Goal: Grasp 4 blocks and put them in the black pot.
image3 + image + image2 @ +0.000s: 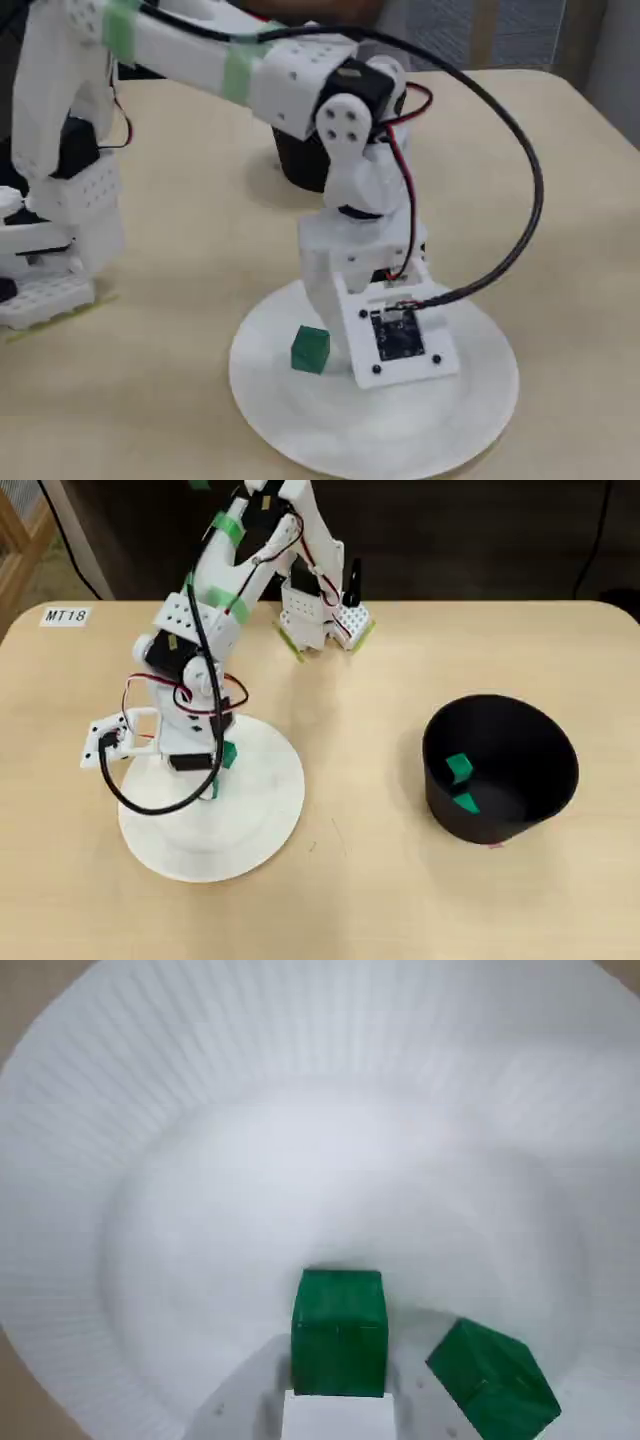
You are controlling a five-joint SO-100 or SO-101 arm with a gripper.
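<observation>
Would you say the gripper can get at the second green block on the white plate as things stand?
Probably yes, once free: the gripper already has one block between its fingers, and the other block lies uncovered beside it on the white plate.

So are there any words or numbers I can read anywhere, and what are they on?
"MT18" on a small white label stuck to the tan table, at its far left corner in the overhead view.
The circuit board on the arm's wrist in the fixed view may carry tiny print, too small to read.
Nothing else has writing.
</observation>
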